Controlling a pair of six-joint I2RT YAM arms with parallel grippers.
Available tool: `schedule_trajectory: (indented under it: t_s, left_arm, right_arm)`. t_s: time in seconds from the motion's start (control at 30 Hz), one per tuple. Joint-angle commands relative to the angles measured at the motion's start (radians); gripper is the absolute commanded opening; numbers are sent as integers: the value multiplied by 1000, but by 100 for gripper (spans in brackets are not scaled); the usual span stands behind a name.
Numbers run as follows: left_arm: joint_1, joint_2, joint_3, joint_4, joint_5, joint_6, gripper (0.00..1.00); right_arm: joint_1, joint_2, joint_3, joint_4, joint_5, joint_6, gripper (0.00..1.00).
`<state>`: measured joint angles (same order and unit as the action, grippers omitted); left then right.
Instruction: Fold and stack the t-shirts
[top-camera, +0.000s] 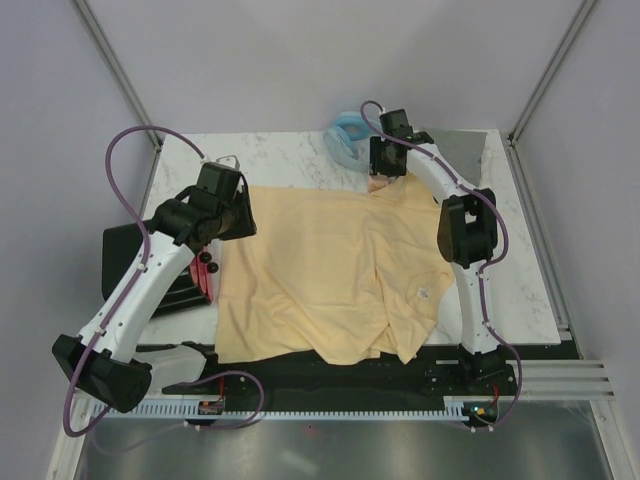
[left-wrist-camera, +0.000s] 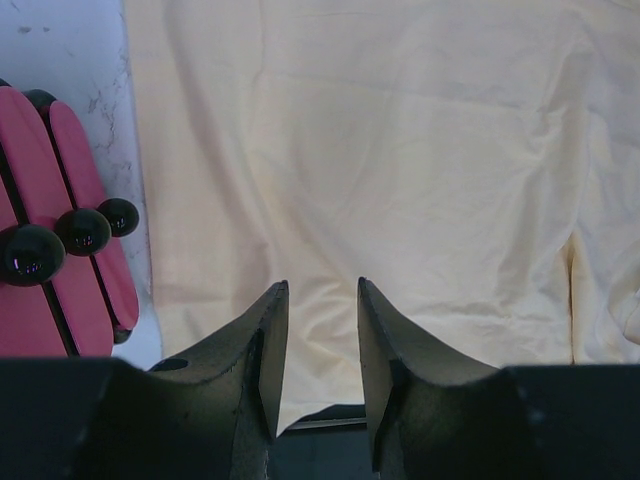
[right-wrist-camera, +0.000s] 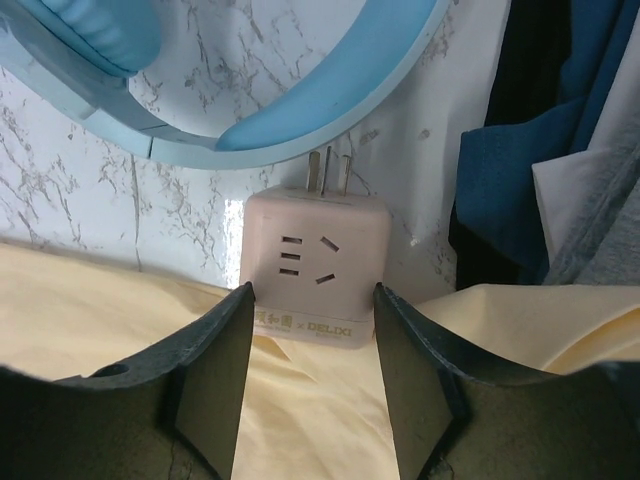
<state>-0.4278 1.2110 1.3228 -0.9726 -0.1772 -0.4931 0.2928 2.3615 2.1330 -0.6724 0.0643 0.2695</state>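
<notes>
The yellow t-shirt (top-camera: 320, 270) lies spread on the tabletop (top-camera: 520, 270). The right wrist view shows a pink plug adapter (right-wrist-camera: 315, 255) on its far edge, between the wide-apart jaws of the right claw (right-wrist-camera: 312, 292); if they grip it, I cannot tell. The left claw (left-wrist-camera: 322, 287) hovers half open, empty, over the shirt.

Cream t-shirt (top-camera: 320, 270); light blue ring (top-camera: 347, 130); pink-red box (left-wrist-camera: 78, 165).

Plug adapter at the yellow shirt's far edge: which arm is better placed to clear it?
Right: the right fingers, open, straddle the adapter; the left fingers hang over the yellow shirt's left side, far off.
</notes>
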Motion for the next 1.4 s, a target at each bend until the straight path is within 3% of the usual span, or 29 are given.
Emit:
schedule_trajectory:
  t_s: [0.0, 0.2, 0.63, 0.9, 1.1, 1.37]
  left_arm:
    - [-3, -5, 6, -11, -15, -33, 41]
    - [-5, 4, 0, -20, -16, -32, 41]
    - [-15, 47, 19, -21, -10, -30, 40]
    - [-22, 45, 12, -21, -13, -32, 40]
    - [-23, 39, 9, -28, -18, -36, 39]
    - [-26, 18, -7, -40, -28, -47, 39]
  right_arm:
    - [0, -2, -2, 33, 3, -1, 59]
    - [-1, -47, -54, 83, 46, -6, 63]
    - [-17, 12, -45, 53, -61, -6, 62]
    - [-18, 41, -19, 50, -263, 8, 59]
    - [15, 68, 44, 57, -296, 25, 58]
    - [74, 131, 102, 76, -477, 59, 57]
